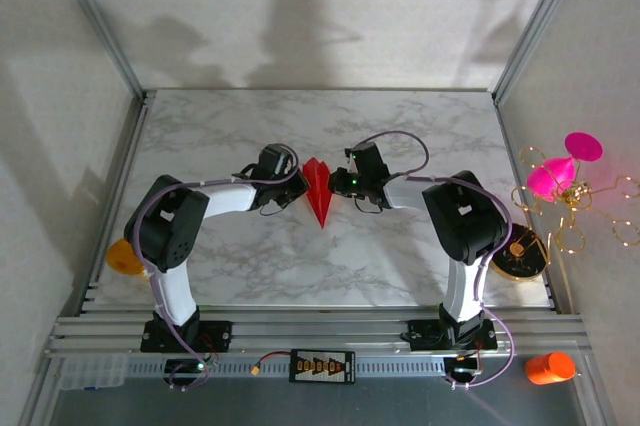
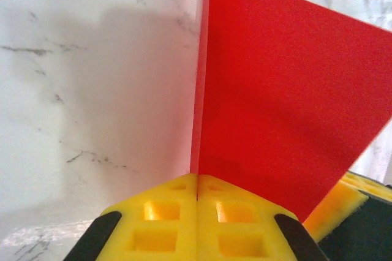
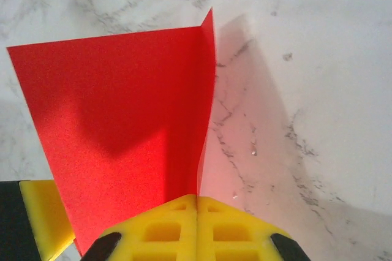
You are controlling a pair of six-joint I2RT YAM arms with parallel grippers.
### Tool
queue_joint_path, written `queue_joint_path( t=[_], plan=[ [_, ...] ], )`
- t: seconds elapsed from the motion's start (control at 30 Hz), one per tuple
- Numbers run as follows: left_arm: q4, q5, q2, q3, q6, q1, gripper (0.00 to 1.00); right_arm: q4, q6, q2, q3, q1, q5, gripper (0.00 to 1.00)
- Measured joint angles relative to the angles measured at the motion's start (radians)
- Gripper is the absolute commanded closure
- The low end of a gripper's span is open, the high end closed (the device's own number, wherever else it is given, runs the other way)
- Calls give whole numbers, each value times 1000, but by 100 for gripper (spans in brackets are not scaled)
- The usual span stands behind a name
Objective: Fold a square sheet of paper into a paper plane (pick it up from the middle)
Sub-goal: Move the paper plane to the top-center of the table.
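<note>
- The marble table (image 1: 250, 246) carries both arms, which are bolted at its near edge and bent inward so that they meet around its middle.
- The left arm (image 1: 175, 231) reaches in from the left side, and the right arm (image 1: 460, 221) reaches in from the right.
- A magenta cone ornament (image 1: 552, 178) wrapped in gold wire sits just off the table's right edge.
- The red paper (image 1: 319, 191) is near the middle of the table, between the two grippers. From above it is a slim folded shape whose sharp tip points at the near edge. In the wrist views (image 2: 275, 102) (image 3: 122, 120) a creased ridge stands upright and a flat flap spreads to one side.
- The left gripper (image 1: 300, 184) (image 2: 196, 196) has its yellow pads pressed together, and the paper's upright fold rises from the seam between them, so it is pinching the paper.
- The right gripper (image 1: 338, 184) (image 3: 196, 206) is clamped on the opposite side of the paper, pads together.
- A round gold disc (image 1: 522, 251) lies at the right edge.
- An orange bottle (image 1: 550, 367) lies beyond the near right corner.
- A small orange object (image 1: 122, 258) sits at the left edge.
</note>
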Motion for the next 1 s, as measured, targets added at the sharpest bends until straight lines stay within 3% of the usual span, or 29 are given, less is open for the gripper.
queue_joint_path(
  t=[0.67, 1.0],
  plan=[
    [45, 5, 5, -24, -38, 21, 100, 24, 82, -5, -21, -2, 14, 98],
    [60, 5, 12, -43, -45, 27, 100, 25, 88, 6, -33, -2, 13, 92]
  ],
)
